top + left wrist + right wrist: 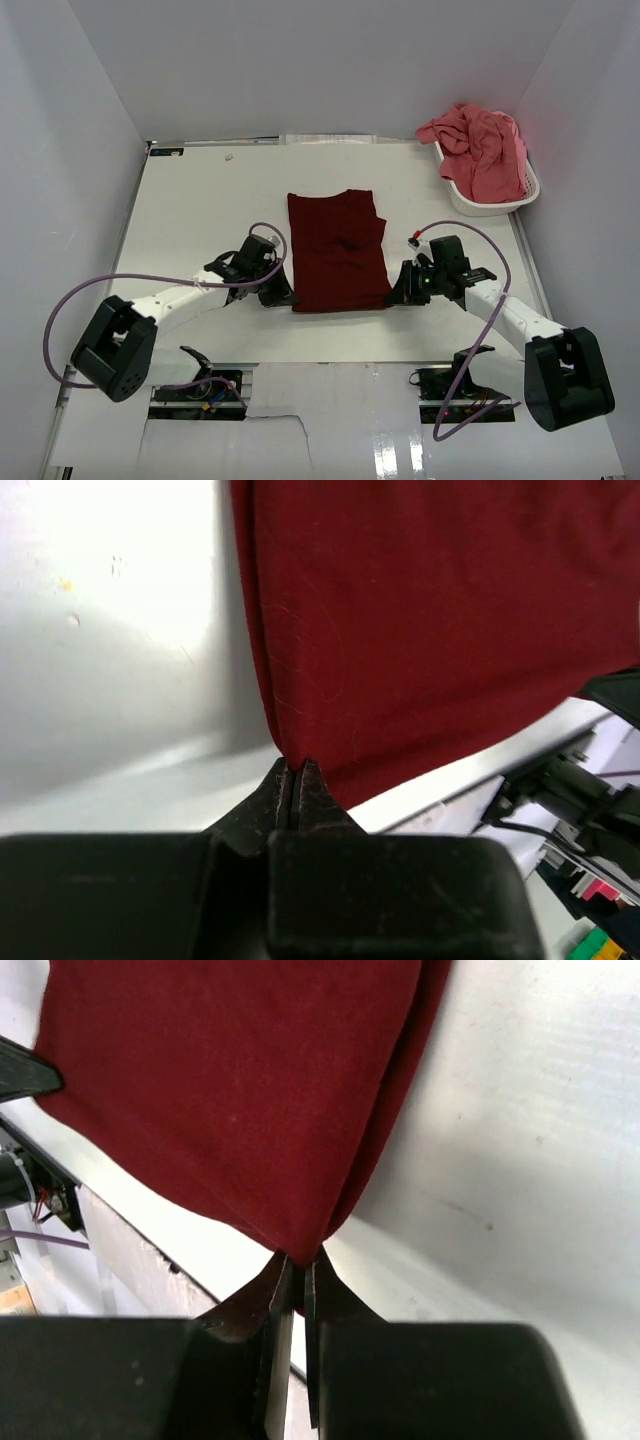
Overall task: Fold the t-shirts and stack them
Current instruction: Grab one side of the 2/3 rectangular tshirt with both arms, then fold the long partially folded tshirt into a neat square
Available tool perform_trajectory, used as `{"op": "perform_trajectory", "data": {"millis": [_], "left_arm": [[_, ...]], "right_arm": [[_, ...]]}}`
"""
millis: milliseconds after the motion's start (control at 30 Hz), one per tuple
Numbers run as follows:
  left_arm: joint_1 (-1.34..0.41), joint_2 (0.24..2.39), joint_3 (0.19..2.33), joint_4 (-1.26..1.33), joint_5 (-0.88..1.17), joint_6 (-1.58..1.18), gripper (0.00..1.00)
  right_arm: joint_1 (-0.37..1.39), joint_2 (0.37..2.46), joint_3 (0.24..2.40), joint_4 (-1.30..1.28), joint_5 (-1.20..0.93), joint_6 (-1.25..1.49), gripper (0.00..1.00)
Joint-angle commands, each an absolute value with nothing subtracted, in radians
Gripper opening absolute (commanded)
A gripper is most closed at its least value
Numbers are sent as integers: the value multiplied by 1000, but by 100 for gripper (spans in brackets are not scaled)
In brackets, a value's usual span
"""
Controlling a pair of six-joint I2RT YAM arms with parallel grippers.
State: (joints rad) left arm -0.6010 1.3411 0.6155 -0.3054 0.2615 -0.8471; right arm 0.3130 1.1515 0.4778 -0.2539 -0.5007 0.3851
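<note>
The dark maroon red soft cloth t-shirt point(337, 250) lies flat in the middle of the white desk point(200, 200), already narrowed to a long rectangle running from 12 to 6 o'clock. Each arm has one of its near corners. The left gripper point(292, 775) is closed tight on the corner at 7 o'clock, with only the very tip of the cloth reaching between its jaws. The right gripper point(298, 1270) is likewise closed, on the corner at 5 o'clock, where the side edge shows two layers running into the pinch. The step in hand looks like folding the near hem over toward 12 o'clock. To do it well, both arms should rise together and only far enough to clear the cloth beneath, keeping the hem stretched between them so it does not sag in the middle. They should then travel level toward 12 o'clock and lay the hem squarely on the far edge. The left grip looks shallow, so a slow lift would be safer there. The lighter coral pink crumpled cloth t-shirt point(480, 145) waits heaped in the white plastic basket point(480, 207) at 2 o'clock, well apart.
</note>
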Motion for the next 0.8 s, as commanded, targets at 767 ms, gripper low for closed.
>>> {"op": "perform_trajectory", "data": {"millis": [767], "left_arm": [[-330, 1564, 1236, -546, 233, -707, 0]], "right_arm": [[310, 1584, 1253, -472, -477, 253, 8]]}}
